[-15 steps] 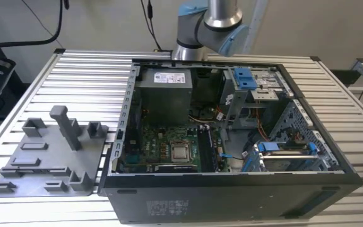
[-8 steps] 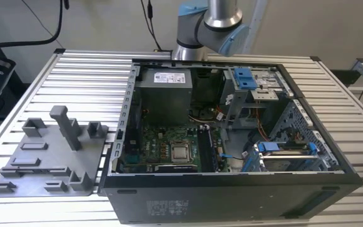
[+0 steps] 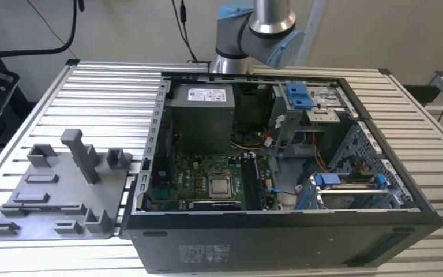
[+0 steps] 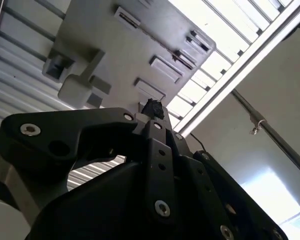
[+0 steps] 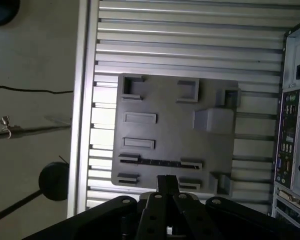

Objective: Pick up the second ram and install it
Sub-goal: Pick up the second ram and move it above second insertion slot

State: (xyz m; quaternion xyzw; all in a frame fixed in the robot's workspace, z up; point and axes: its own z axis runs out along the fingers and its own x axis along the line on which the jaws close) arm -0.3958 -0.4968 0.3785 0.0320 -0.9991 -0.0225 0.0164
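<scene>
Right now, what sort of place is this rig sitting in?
Probably a robotics lab or an assembly test bench: an open computer case lies on a slatted metal table, a grey fixture tray sits beside it, and a robot arm rises beyond the case.

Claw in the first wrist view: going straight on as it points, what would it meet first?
The claw would likely meet the grey holder plate, at or beside the thin dark second ram; depth is unclear.

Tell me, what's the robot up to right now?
Gripper shut, empty, above the grey tray. Second ram lying on that tray, untouched. Nothing between them.
</scene>
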